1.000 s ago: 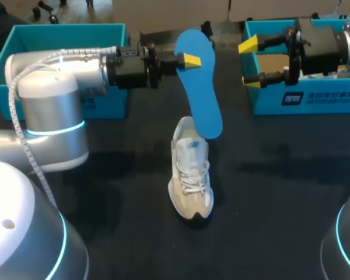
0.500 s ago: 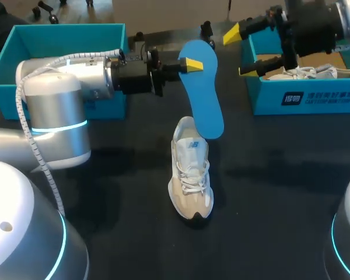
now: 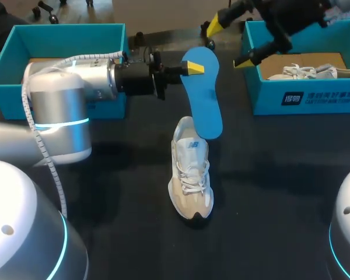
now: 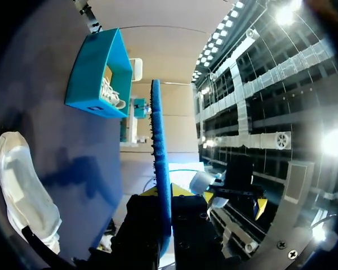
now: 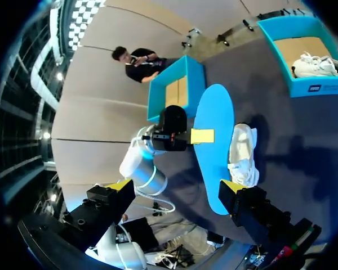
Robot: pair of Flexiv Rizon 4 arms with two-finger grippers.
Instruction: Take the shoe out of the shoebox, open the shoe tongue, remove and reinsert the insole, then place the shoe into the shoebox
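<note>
My left gripper (image 3: 192, 69) is shut on the upper end of a blue insole (image 3: 201, 96), which hangs upright with its lower end just behind the heel of a white and beige sneaker (image 3: 191, 175) standing on the black table. Seen from the left wrist, the insole (image 4: 159, 163) stands edge-on between the left gripper's (image 4: 166, 194) yellow tips, with the sneaker (image 4: 25, 191) beside it. My right gripper (image 3: 227, 44) is open and raised, up and to the right of the insole's top, holding nothing. From the right wrist, the insole and sneaker are beyond the right gripper's (image 5: 174, 185) right-hand tip.
A teal shoebox (image 3: 303, 99) at the back right holds another white shoe (image 3: 306, 71). A second teal box (image 3: 58, 35) stands at the back left behind my left arm. Bare black tabletop (image 3: 280, 192) lies on both sides of the sneaker.
My right gripper has risen from above the right shoebox and swung left and back toward the insole's top, still open. The left gripper edged slightly right with the insole.
</note>
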